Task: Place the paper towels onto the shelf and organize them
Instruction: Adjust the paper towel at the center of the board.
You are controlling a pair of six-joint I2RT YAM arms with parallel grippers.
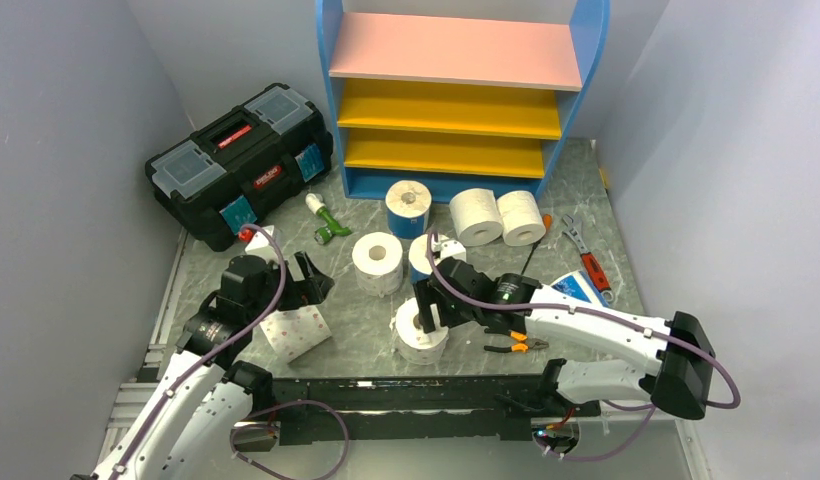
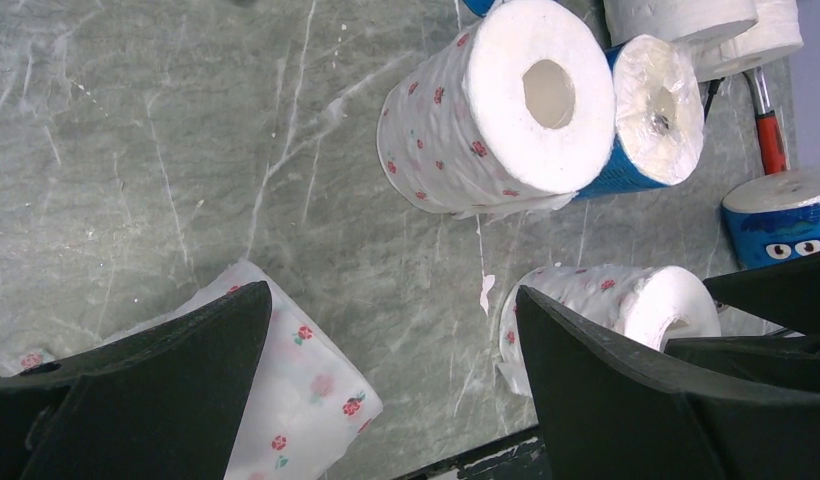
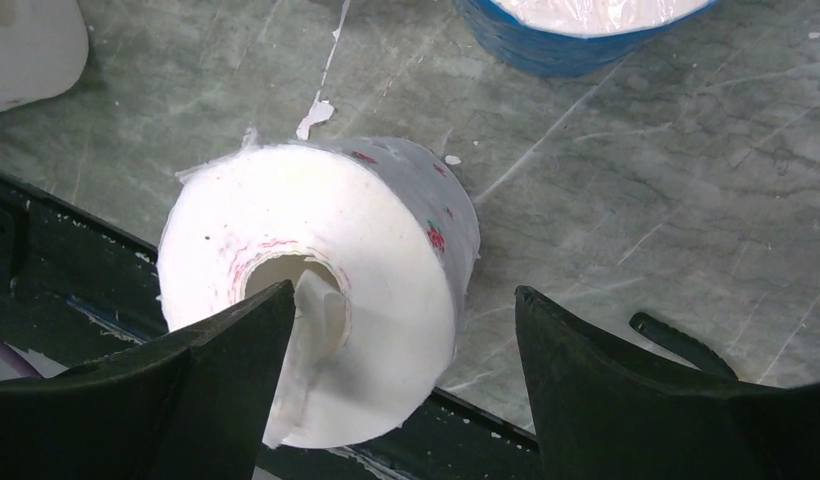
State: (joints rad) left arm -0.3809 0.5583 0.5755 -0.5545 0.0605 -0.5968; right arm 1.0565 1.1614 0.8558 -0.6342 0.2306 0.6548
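Observation:
The shelf (image 1: 456,100) stands at the back with bare pink and yellow boards. Several paper towel rolls stand on the table before it: a blue-wrapped one (image 1: 408,207), two plain white ones (image 1: 475,215) (image 1: 522,217), a dotted one (image 1: 377,263) (image 2: 496,110) and a second blue-wrapped one (image 1: 424,258) (image 2: 651,115). My left gripper (image 1: 311,285) (image 2: 391,330) is open and empty, its left finger above a dotted roll (image 1: 296,332) (image 2: 296,390). My right gripper (image 1: 426,305) (image 3: 401,330) is open just over another dotted roll (image 1: 422,332) (image 3: 326,290), its left fingertip at the core.
A black toolbox (image 1: 241,165) sits at the back left, with a small green-and-white item (image 1: 326,220) beside it. A red-handled wrench (image 1: 586,260), a blue pack (image 1: 576,287) and orange-handled pliers (image 1: 516,345) lie on the right. A black rail (image 1: 416,395) runs along the near edge.

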